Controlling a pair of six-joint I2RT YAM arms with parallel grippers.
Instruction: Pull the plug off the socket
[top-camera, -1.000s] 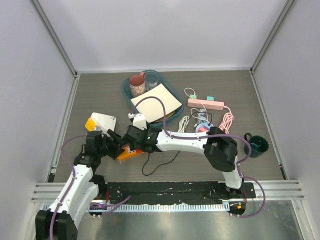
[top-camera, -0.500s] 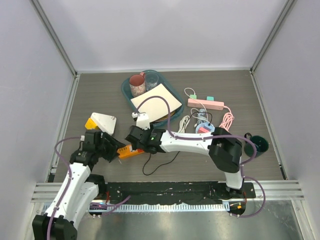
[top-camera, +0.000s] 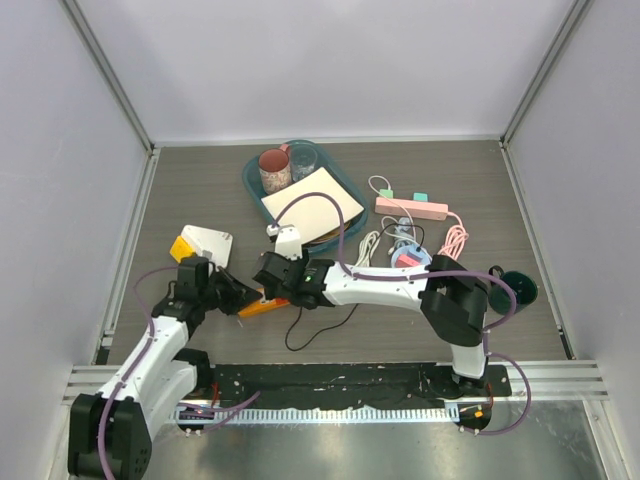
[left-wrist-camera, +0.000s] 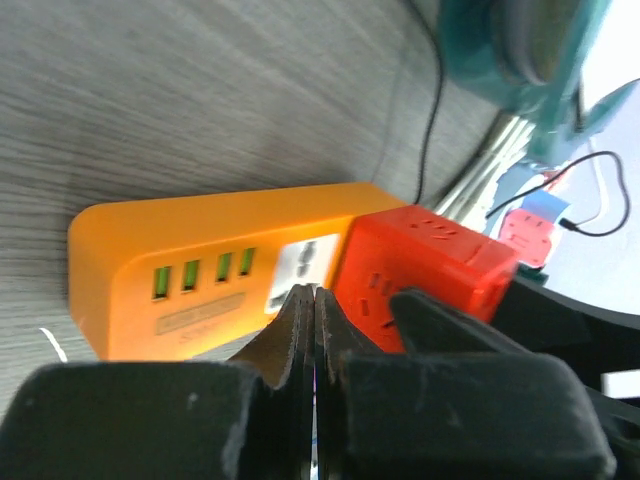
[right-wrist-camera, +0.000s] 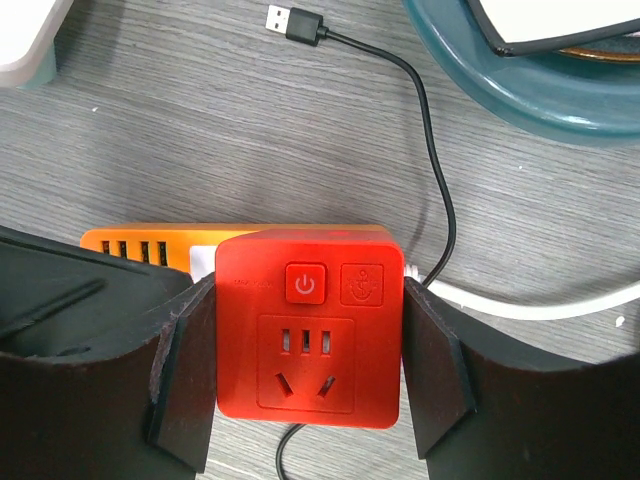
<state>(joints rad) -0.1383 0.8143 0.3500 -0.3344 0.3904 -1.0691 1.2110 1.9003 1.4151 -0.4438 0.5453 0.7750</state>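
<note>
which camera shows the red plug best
Right wrist: the red plug faces the lens, button and holes clear, held in the right gripper. Left wrist shows it at an angle against the orange socket. From the top the arm mostly hides it.

Two grippers: the left gripper and the right gripper. Two strips: one orange strip just ahead of the left gripper, one pink strip well beyond the right gripper. One red plug between the right gripper's fingers. One tray with two cups, a red cup and a clear cup, and one white sheet. One mug. Three cables: black cable, white cable, pink cable. One white box beside the left gripper.
</note>
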